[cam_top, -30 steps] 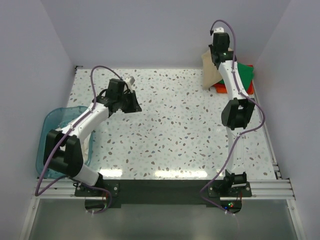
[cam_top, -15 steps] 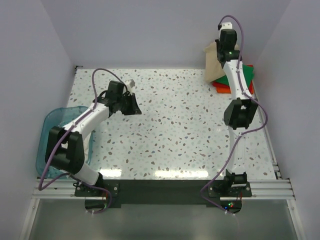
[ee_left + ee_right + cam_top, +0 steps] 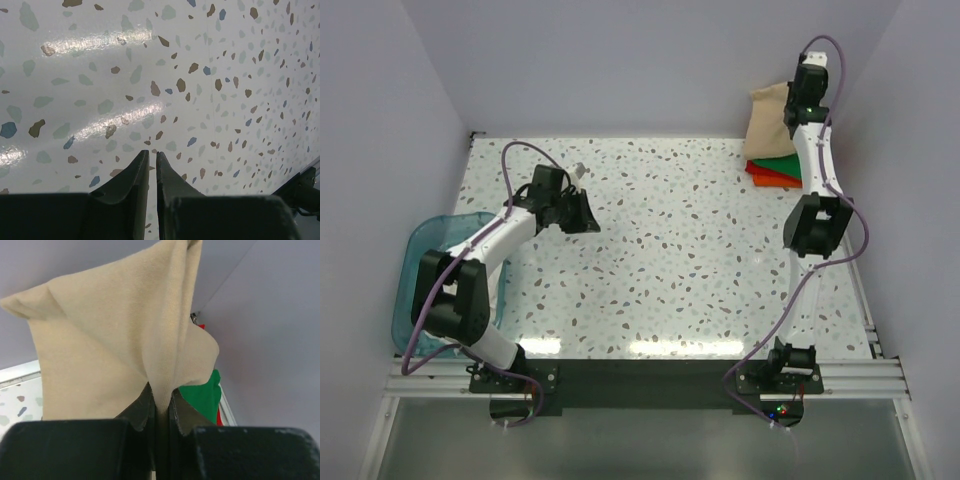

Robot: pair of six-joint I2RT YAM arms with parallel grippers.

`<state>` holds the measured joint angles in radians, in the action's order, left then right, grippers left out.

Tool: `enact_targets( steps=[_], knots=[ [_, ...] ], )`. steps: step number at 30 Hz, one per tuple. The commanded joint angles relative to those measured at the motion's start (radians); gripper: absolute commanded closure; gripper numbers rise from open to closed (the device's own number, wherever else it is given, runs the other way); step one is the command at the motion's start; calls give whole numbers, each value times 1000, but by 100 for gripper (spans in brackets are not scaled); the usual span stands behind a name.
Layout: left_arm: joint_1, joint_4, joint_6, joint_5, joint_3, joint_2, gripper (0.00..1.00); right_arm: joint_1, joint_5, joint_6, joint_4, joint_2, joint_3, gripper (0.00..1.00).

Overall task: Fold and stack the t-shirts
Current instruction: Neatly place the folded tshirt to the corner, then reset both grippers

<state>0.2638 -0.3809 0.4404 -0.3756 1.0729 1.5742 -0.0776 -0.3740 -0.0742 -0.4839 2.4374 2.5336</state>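
The tan t-shirt [image 3: 767, 120] hangs bunched from my right gripper [image 3: 790, 108], which is raised at the back right corner. In the right wrist view the gripper [image 3: 161, 400] is shut on a fold of the tan t-shirt [image 3: 115, 340]. Below it lie a folded green t-shirt [image 3: 778, 166] on an orange-red one [image 3: 768, 181]; both green [image 3: 202, 395] and red [image 3: 218, 416] also show past the right fingers. My left gripper [image 3: 582, 215] hovers low over the left of the table, shut [image 3: 152, 157] with nothing in it.
A translucent teal basket [image 3: 420, 250] sits at the left edge of the speckled table [image 3: 680, 260], partly behind the left arm. White cloth [image 3: 504, 288] shows at its near right side. Walls close in at the back and on the right, next to the stack.
My right gripper has carried the tan t-shirt to the right, over the green and orange-red stack. The left arm has barely moved.
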Motion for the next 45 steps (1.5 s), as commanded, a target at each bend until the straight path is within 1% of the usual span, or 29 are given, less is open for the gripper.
enact_targets(
  steps=[1, 2, 3, 4, 5, 7, 8, 12, 14, 15, 16, 17, 18, 19, 20, 21, 22, 24, 25, 27, 28, 30, 33, 34, 35, 36, 39, 45],
  knots=[
    [-5, 45, -17, -20, -1, 4, 84, -34, 7, 67, 79, 15, -35, 92],
    [-5, 45, -16, -20, 1, 4, 84, -36, 13, 100, 76, 21, -39, 63],
    [-5, 45, -16, -22, 1, 6, 84, -36, 15, 111, 71, 25, -39, 49],
    [-5, 46, -14, -22, 1, 4, 84, -36, 15, 123, 67, 26, -39, 39],
    [-5, 48, -12, -22, 2, 4, 84, -36, 14, 140, 51, 20, -41, 19],
    [-5, 48, -11, -22, 1, -2, 84, -36, 33, 188, 42, -3, -65, 3],
    [-5, 51, -8, -23, -1, -6, 83, -36, 49, 204, 42, -20, -81, 1],
    [-5, 47, -8, -17, 4, -28, 83, -22, 121, 312, 45, -153, -183, 1],
    [-5, 47, -6, -11, 5, -43, 82, -7, 136, 336, 47, -205, -268, 1],
    [-5, 42, -6, -6, 9, -51, 81, 13, 153, 359, 50, -260, -303, 1],
    [-5, 39, -6, -2, 12, -66, 81, 24, 161, 367, 56, -297, -385, 1],
    [-5, 39, -5, 1, 10, -75, 80, 35, 164, 388, 70, -331, -432, 1],
    [-6, 37, -3, 12, 10, -92, 79, 54, 168, 398, 79, -403, -479, 1],
    [-5, 34, -2, 18, 10, -101, 79, 65, 173, 412, 85, -440, -574, 1],
    [-6, 34, 0, 23, 9, -112, 78, 70, 187, 433, 102, -475, -625, 1],
    [-5, 31, 3, 33, 7, -130, 78, 111, 198, 442, 110, -520, -674, 2],
    [-5, 28, 6, 40, 1, -143, 78, 128, 198, 445, 119, -593, -770, 1],
    [-5, 33, 11, 59, -14, -186, 78, 180, 184, 462, 128, -678, -867, 1],
    [-5, 33, 14, 70, -31, -201, 77, 194, 204, 467, 142, -763, -972, 1],
    [-5, 37, 18, 82, -53, -247, 76, 243, 221, 487, 165, -840, -1076, 1],
    [-5, 37, 18, 86, -71, -259, 76, 262, 245, 488, 175, -883, -1169, 1],
    [-5, 39, 18, 93, -88, -290, 76, 314, 262, 495, 182, -997, -1252, 1],
    [-5, 50, 23, 110, -142, -365, 75, 363, 323, 514, 183, -1147, -1444, 1],
    [-5, 62, 26, 110, -154, -379, 75, 369, 343, 521, 185, -1184, -1479, 2],
    [-5, 66, 29, 112, -168, -391, 75, 371, 371, 533, 183, -1260, -1516, 2],
    [-5, 69, 31, 116, -188, -416, 74, 372, 372, 536, 186, -1293, -1580, 2],
    [-5, 80, 32, 124, -221, -451, 74, 371, 371, 525, 137, -1400, -1651, 1],
    [-5, 91, 26, 145, -277, -503, 74, 372, 411, 513, 64, -1477, -1728, 1]
  ],
)
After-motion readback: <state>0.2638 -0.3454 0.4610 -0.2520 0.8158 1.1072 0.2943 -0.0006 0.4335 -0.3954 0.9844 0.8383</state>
